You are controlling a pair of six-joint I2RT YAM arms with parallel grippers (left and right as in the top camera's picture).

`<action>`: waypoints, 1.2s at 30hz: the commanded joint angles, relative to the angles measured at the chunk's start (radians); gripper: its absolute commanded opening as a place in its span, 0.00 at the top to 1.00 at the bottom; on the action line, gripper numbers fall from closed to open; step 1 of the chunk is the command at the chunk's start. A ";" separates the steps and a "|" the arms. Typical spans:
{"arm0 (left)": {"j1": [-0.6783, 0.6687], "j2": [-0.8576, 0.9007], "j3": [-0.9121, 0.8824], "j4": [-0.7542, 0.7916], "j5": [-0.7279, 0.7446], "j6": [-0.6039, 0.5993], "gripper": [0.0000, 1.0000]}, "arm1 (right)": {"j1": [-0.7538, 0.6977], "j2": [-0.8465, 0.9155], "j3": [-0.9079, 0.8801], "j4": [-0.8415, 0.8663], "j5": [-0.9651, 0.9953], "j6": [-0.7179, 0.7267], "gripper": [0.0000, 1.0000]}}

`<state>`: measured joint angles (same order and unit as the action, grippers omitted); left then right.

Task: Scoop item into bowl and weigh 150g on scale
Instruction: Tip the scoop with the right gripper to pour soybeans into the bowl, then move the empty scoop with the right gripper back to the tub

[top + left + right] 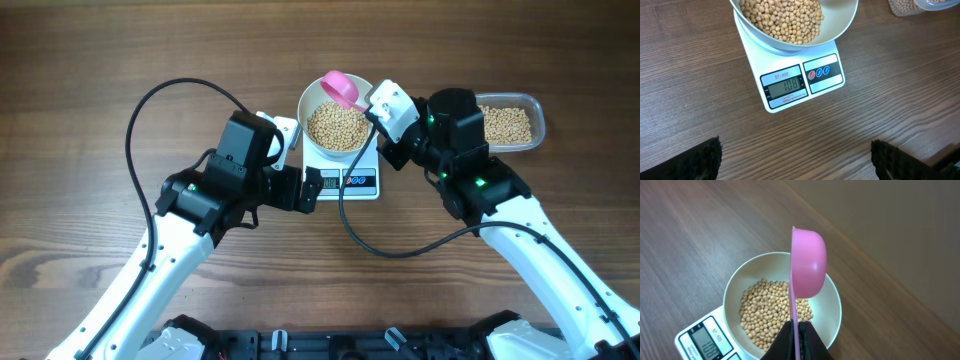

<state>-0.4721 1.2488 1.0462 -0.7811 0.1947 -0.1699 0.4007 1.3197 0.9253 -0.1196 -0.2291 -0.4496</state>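
Mostly tan beans [785,20], white bowl [839,17], perhaps half-full

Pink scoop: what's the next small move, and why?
Probably swing the right claw, shut on the pink scoop, over to the clear tub for a smaller load of beans. The scoop stands tipped on edge over the bowl and looks empty, while the display on the scale seems to read 100, short of 150.
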 commanded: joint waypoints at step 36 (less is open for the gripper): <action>-0.003 -0.009 0.001 0.003 0.005 0.016 0.00 | -0.408 -0.034 0.023 0.072 -0.007 0.861 0.96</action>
<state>-0.4721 1.2488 1.0462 -0.7807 0.1947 -0.1699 0.0334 1.3045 0.9264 -0.0284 -0.2344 0.4644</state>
